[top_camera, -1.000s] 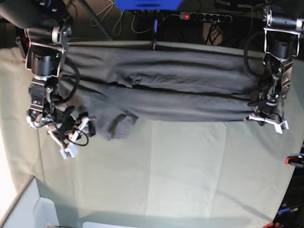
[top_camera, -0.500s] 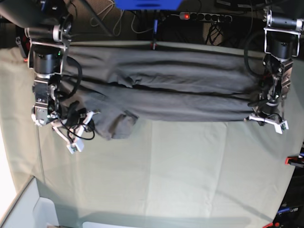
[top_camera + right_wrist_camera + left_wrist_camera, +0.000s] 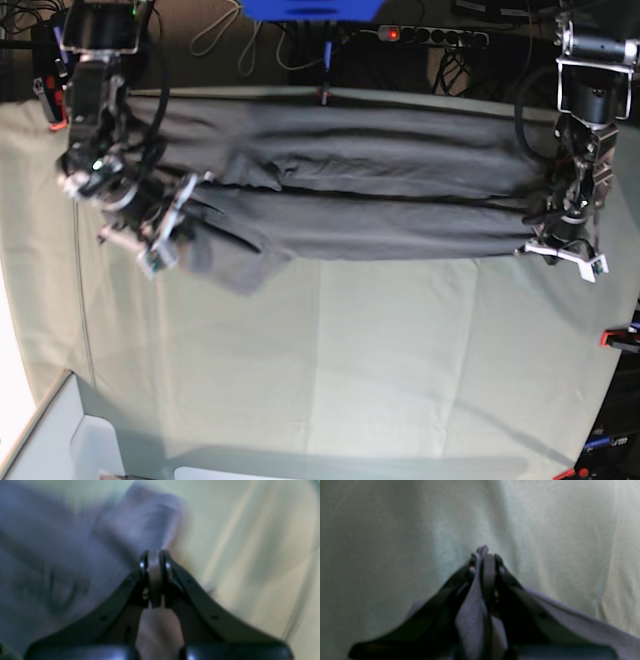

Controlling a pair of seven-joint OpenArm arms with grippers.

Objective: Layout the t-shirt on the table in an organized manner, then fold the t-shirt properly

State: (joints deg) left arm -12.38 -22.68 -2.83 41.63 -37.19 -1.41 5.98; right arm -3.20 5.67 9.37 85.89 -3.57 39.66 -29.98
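My left gripper (image 3: 485,555) is clamped on a fold of the t-shirt (image 3: 472,612); the dark cloth runs up between the closed fingers and pokes out at the tips. In the base view this gripper (image 3: 566,250) sits at the shirt's near corner on that view's right. Beyond it toward me, bare table (image 3: 420,370) cover, pale green, creased. A red clamp (image 3: 620,338) sits at the table edge just past it on that side, so little room outward there.

My right gripper (image 3: 155,555) has its fingers pressed together, nothing of the shirt visibly caught between them; a pale strip shows in the gap, can't tell what. The wrist view is motion-blurred: grey shirt cloth to its left, green cover to its right. In the base view this gripper (image 3: 160,235) is over the shirt's end on that view's left, near a bunched flap (image 3: 235,268), probably a sleeve. Contact with the cloth: can't tell.

The shirt (image 3: 380,185) lies as a long dark grey band across the far part of the table, stretched between the two arms, with lengthwise ridges and a rumple left of centre. Its far edge runs close to the table's back edge. The whole near half of the table is open cloth. A white box corner (image 3: 50,440) shows at the near left.
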